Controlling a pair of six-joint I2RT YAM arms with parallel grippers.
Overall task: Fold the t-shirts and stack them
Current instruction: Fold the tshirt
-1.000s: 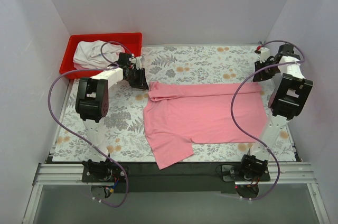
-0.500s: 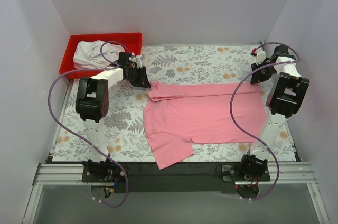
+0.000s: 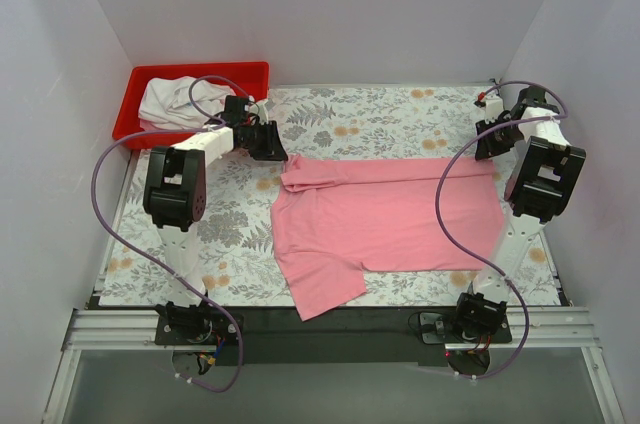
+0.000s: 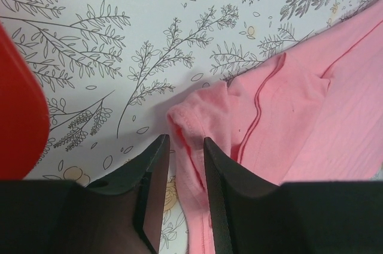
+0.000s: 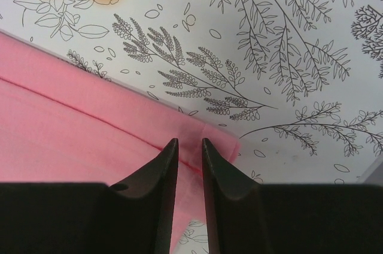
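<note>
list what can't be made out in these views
- Left wrist: whether the left gripper grips the pink t-shirt; its fingers cover the contact.
- Right wrist: same for the right gripper at the hem.
- Top: white t-shirt crumpled in the red bin, partly behind a cable.

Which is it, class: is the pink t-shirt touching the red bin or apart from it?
Apart. The top view shows bare floral table between the pink t-shirt and the red bin.
</note>
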